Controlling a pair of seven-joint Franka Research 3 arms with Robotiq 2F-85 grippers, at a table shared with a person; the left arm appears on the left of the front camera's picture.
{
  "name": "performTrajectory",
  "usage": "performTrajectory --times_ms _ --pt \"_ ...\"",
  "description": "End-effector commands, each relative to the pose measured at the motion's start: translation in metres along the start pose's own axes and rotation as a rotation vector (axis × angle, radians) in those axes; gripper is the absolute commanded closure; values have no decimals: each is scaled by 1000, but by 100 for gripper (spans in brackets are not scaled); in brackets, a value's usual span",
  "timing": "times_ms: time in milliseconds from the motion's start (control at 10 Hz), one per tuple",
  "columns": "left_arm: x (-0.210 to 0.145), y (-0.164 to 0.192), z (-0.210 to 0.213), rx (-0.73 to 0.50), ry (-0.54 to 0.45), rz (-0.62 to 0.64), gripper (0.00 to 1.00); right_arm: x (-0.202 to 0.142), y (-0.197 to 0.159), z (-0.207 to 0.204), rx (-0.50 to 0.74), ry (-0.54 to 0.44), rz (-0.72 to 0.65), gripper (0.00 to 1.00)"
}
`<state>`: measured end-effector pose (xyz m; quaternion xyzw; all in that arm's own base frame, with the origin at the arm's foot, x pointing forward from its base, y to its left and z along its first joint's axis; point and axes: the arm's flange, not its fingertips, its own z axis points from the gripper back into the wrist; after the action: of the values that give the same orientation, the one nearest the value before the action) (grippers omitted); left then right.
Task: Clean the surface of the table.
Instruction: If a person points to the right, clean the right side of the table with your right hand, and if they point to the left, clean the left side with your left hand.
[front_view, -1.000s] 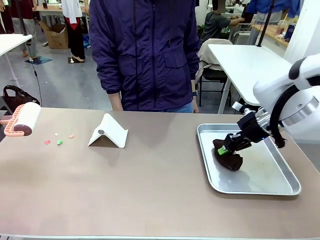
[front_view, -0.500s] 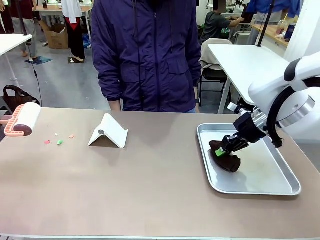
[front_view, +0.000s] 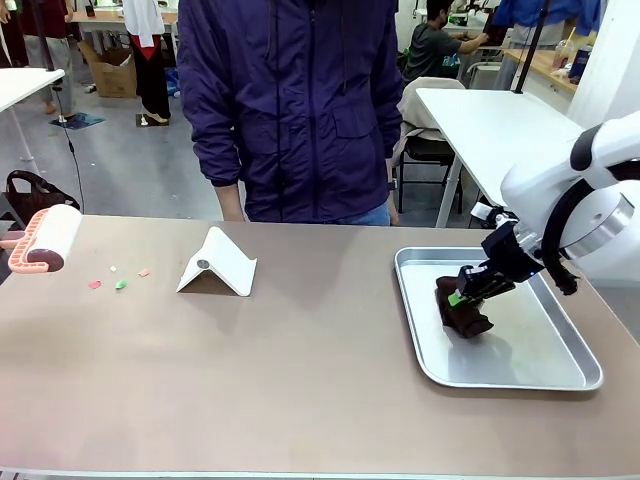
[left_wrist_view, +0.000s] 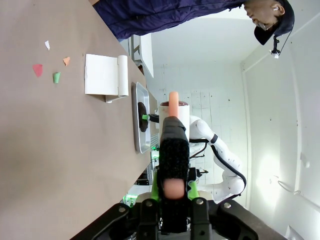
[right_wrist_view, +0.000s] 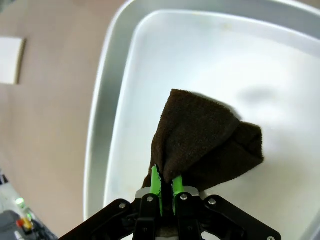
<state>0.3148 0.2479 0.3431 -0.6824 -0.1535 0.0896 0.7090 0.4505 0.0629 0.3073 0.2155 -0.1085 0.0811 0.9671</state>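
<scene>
The table (front_view: 300, 380) lies with its long axis from left to right across the front view, and its near long edge is toward the robot's side. At its right end there is a metal tray (front_view: 530, 345). The right gripper (front_view: 458, 298) is clenched on a dark brown cloth (front_view: 464, 314), which hangs down and touches the tray floor. At the left edge the left gripper (left_wrist_view: 173, 192) grasps the handle of a lint roller (front_view: 52, 236), which is held above the table top. Near the roller, small paper scraps (front_view: 120, 284) in red, green and orange lie on the table. Just beside them stands a white folded stand (front_view: 218, 262). A person (front_view: 290, 100) in a dark jacket stands at the far side.
</scene>
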Motion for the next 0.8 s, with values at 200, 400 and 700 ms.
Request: performTrajectory --times_ms 200,400,700 --pt "-4 -3 0 -2 5 -3 100 -9 -70 11 -84 -14 -197 90" --pt "-4 -3 0 -2 5 -3 100 -20 -100 22 -59 -36 -279 90" --pt "-4 -3 0 -2 5 -3 100 -39 -130 35 1 -63 -331 90"
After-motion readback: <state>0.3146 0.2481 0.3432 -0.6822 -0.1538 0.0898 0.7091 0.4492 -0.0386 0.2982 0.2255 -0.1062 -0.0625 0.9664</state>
